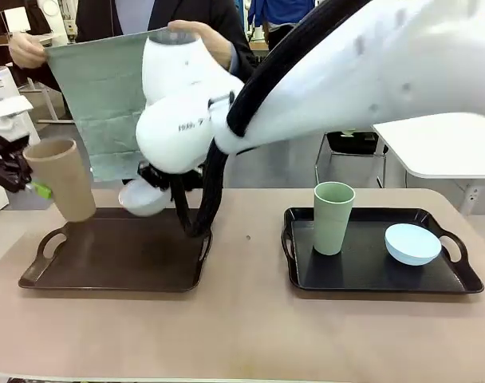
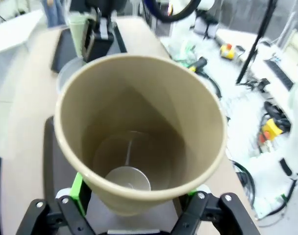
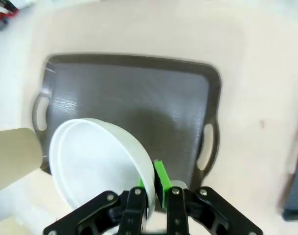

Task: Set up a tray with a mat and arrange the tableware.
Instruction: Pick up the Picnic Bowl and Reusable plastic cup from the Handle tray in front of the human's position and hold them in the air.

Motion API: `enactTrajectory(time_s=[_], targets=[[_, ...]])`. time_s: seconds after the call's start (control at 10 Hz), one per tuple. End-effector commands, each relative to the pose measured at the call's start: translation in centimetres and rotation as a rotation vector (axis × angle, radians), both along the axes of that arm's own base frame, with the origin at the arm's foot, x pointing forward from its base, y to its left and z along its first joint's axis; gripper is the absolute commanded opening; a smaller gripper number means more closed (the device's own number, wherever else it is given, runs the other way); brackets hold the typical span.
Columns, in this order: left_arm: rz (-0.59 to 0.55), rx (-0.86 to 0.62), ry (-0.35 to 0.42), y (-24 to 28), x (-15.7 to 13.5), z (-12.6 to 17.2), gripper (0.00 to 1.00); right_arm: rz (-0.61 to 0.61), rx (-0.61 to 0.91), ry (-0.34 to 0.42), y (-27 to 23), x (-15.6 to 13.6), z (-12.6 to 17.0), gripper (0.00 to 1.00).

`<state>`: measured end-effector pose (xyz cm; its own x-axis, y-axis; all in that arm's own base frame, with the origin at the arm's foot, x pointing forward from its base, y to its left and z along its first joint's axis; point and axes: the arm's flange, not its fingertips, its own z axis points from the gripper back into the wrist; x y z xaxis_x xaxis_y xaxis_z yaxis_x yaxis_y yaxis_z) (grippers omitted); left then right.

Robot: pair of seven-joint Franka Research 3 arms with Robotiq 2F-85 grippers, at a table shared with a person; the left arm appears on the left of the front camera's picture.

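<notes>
Cup (image 2: 139, 122), tan, in L pincer (image 2: 136, 196), white bowl (image 3: 95, 166) rim in R pincer (image 3: 151, 183)

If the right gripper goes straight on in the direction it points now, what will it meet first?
Probably the bare brown tray, directly ahead past the white bowl it holds; depth is unclear.

Two trays are present: a brown tray (image 1: 119, 257) and a black tray (image 1: 362, 273) beside it. Cups number two, tan cup (image 1: 61, 179) and pale green cup (image 1: 333, 217); bowls two, white bowl (image 1: 143, 199) and light blue bowl (image 1: 412, 243). One green mat (image 1: 103, 104) is counted.
</notes>
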<state>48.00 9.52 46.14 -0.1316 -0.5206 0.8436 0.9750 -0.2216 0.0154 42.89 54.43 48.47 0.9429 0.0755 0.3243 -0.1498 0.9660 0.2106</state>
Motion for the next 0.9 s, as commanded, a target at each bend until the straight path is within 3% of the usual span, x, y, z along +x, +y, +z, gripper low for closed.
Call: enactTrajectory(time_s=[0.0,0.2,0.3,0.4,0.8], targets=[[0.021,-0.016,-0.030,-0.6,-1.6,2.0,0.36,-0.022,0.010,-0.087,-1.9,-3.1,1.0,0.00],[0.039,-0.033,-0.063,-0.5,-3.0,4.4,0.36,-0.027,0.023,-0.091,-2.3,-3.8,1.5,0.00],[0.000,-0.002,-0.054,-0.3,-1.6,3.4,0.36,-0.052,0.026,-0.054,-3.1,-2.8,-0.2,0.00],[0.000,-0.002,-0.054,-0.3,-1.6,3.4,0.36,0.006,0.013,-0.078,-1.4,-3.2,3.8,0.00],[0.000,-0.002,-0.054,-0.3,-1.6,3.4,0.36,0.006,0.013,-0.078,-1.4,-3.2,3.8,0.00]])
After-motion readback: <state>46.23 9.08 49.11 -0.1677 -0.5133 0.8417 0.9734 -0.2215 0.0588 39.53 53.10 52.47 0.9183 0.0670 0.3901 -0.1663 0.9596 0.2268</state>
